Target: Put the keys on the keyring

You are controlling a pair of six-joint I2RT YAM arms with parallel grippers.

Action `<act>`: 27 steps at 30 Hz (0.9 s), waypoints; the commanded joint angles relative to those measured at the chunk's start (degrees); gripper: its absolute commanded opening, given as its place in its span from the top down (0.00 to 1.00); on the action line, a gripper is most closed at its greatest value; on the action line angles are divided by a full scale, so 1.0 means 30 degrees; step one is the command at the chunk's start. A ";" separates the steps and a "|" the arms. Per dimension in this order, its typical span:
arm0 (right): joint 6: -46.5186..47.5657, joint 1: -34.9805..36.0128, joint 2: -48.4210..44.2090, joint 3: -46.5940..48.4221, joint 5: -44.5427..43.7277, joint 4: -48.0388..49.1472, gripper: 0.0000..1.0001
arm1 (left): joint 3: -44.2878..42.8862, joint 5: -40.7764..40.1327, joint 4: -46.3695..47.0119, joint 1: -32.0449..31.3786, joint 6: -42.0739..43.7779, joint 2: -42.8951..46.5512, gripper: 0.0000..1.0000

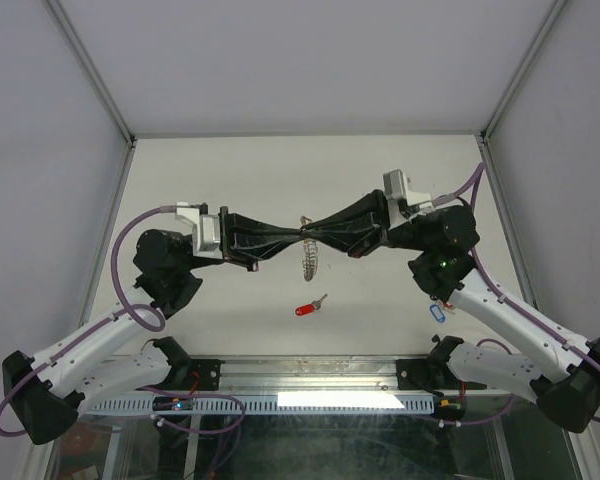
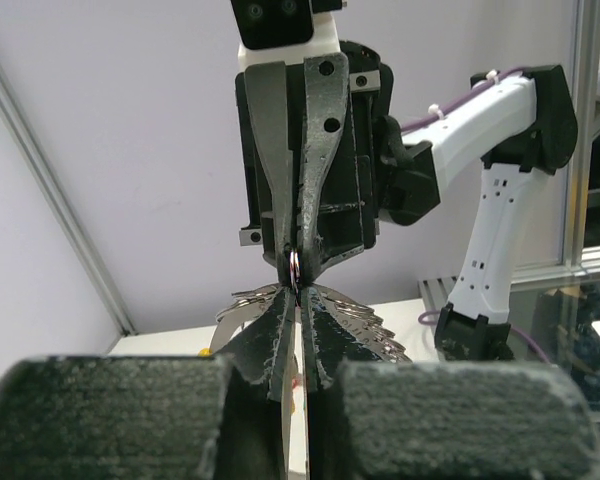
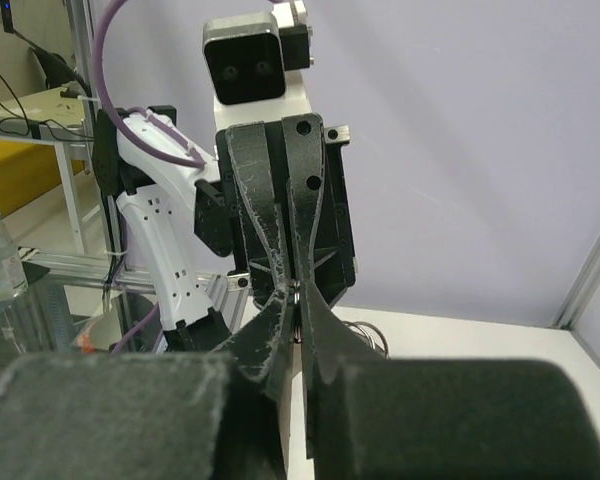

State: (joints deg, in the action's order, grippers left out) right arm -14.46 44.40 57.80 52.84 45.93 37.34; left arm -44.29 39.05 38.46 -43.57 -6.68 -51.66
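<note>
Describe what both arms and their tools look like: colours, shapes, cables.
The left arm and right arm have white shells with black joints. A purple cable loops along each. The left tool and right tool are matte black, each with two long tapering fingers, scuffed whitish. A white-and-grey camera box sits on each wrist.

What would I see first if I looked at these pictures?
The black left fingers and right fingers meet tip to tip above the middle of the table, pinching the keyring, which dangles below them. A little nearer the arms' bases, a red-tagged key lies on the table.
</note>
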 commanded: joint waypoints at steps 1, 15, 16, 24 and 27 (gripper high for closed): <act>0.1460 0.0203 -0.0990 0.0373 0.0382 -0.1643 0.88 | -0.0830 -0.0598 -0.1583 -0.0162 0.2456 0.0660 1.00; 0.8452 0.0221 -0.3307 0.2405 -0.2113 -1.1754 0.56 | -0.2710 -0.0428 -0.9458 -0.0172 0.7469 0.1098 1.00; 0.9005 0.0220 -0.3279 0.2672 -0.2433 -1.2533 0.56 | -0.3172 -0.0434 -1.0462 -0.0178 0.8210 0.0992 1.00; 1.0635 0.0215 -0.1995 0.4759 -0.4909 -1.7606 0.57 | -0.5464 -0.0733 -1.6695 -0.0162 1.2127 0.0140 1.00; 1.0083 0.0212 -0.1794 0.5035 -0.5387 -1.8975 0.57 | -0.5784 -0.1213 -1.7556 -0.0159 1.2564 -0.0098 1.00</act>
State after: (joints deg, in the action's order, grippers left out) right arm 15.18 44.77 51.81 64.71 34.33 -11.25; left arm -58.33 37.39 -7.97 -43.57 25.19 -51.24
